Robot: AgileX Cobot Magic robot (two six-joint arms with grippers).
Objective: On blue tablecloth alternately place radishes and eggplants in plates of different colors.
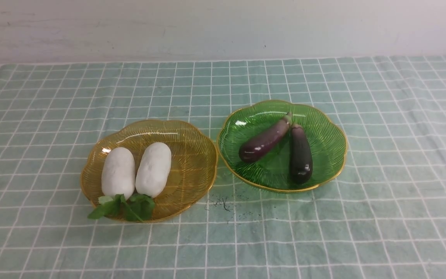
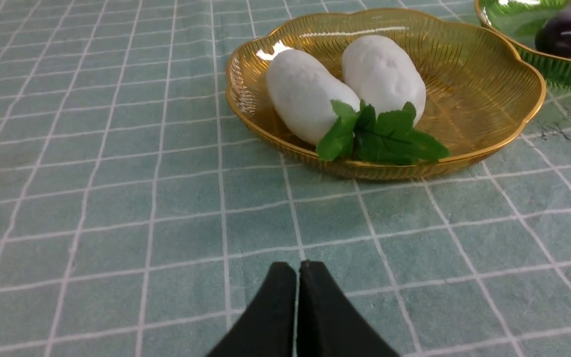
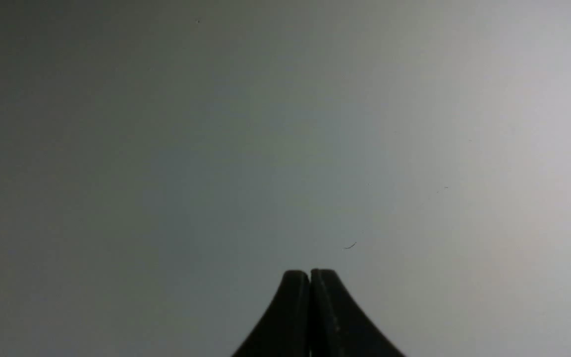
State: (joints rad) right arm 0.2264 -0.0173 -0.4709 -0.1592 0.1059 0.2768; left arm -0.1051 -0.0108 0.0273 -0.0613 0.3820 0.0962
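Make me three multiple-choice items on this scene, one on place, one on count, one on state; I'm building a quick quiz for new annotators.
1. Where do the radishes lie?
A. in the amber plate
B. in the green plate
C. on the bare cloth

2. How many eggplants are in the green plate?
A. one
B. two
C. three

3. How does the left claw stand?
A. shut on a radish
B. wide open
C. shut and empty

Answers:
1 A, both white radishes sit side by side in the amber plate.
2 B, two purple eggplants lie there, stem ends together.
3 C, its fingers meet over the blue tablecloth with nothing between them.
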